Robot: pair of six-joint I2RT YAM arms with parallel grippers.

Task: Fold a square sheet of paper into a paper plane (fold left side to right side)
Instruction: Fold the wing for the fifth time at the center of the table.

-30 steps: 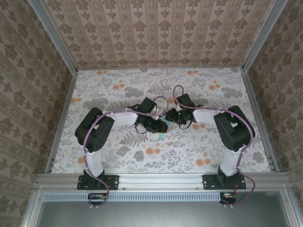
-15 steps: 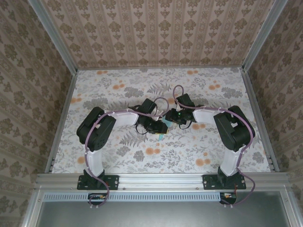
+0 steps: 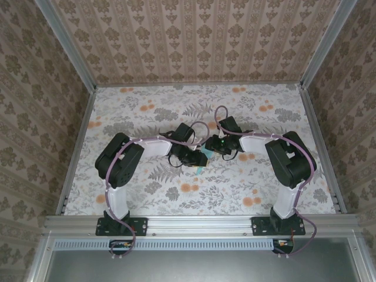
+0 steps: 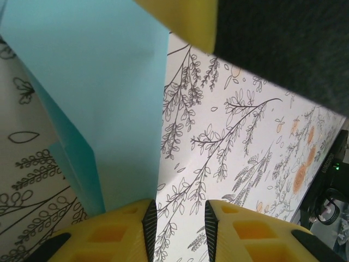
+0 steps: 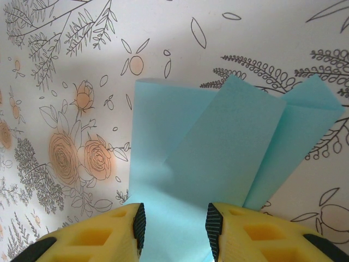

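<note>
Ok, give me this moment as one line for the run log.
sheet of paper: folded in layers | left gripper: open, sheet beside its jaws, not between | right gripper: open, sheet between its jaws

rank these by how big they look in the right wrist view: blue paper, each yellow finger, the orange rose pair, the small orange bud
1. blue paper
2. yellow fingers: the two look alike. They are nearest the camera and cut off by the frame, so their lead over the roses is unsure.
3. orange rose pair
4. small orange bud

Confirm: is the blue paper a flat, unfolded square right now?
No, the right wrist view shows the paper folded into overlapping flaps with visible creases.
</note>
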